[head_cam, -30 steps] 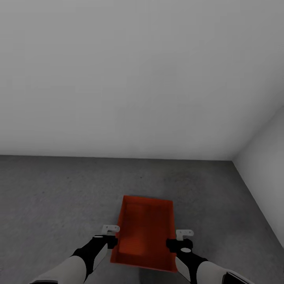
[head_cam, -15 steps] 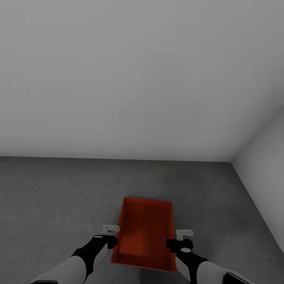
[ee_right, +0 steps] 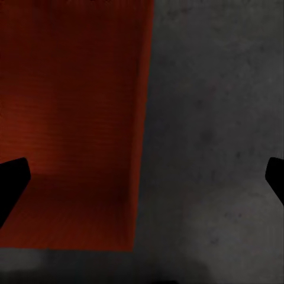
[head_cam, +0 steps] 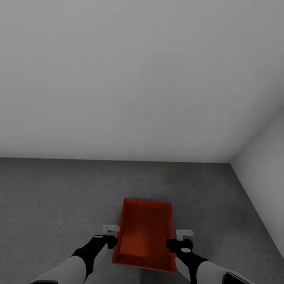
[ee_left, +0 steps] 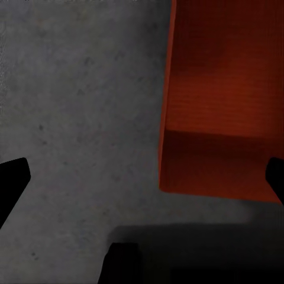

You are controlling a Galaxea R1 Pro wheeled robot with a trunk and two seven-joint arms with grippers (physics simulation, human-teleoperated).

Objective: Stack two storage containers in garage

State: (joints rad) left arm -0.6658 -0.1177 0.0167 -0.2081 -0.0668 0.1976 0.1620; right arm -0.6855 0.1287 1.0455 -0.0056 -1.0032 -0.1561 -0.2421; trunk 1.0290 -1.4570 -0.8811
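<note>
container: one orange-red storage container (head_cam: pixel 145 235), open top, low plain walls, nothing inside; long axis runs away from the robot
location: garage, near the corner of two white walls (head_cam: pixel 142 79); over the dark grey concrete floor (head_cam: pixel 55 197), between both arms
change: almost nothing over the last second; bin's far edge a hair nearer, wall line shifts slightly, likely camera or base creep
meaning: judged as final approach or set-down of the bottom bin; second bin not placed yet
left claw (head_cam: pixel 111 228): spread wide at the bin's left wall, one finger each side of it in the wrist view; contact unclear
right claw (head_cam: pixel 184 233): same, wide apart astride the right wall; contact unclear
seated on floor or lifted: cannot tell
</note>
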